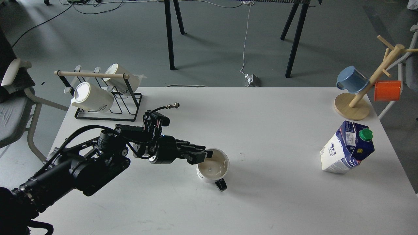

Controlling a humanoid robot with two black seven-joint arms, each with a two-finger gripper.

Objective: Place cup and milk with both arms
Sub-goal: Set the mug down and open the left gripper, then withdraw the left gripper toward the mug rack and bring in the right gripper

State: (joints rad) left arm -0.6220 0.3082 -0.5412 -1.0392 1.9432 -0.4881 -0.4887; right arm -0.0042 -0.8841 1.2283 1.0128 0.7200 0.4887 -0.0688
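Observation:
The cup (214, 167) is a white mug with a cream inside and a black loop handle pointing toward me, at the table's middle front. My left gripper (200, 156) reaches in from the left, and its fingers (196, 152) close on the cup's left rim. The milk (346, 147) is a blue and white carton with a green cap. It stands tilted at the right side of the table, far from the cup. My right gripper is out of view.
A black wire rack (107, 106) with a wooden bar holds two white lettered mugs (92, 97) at the back left. A wooden mug tree (353, 104) at the back right carries a blue cup (352, 80) and an orange cup (387, 90). The white table (267, 130) spans the view.

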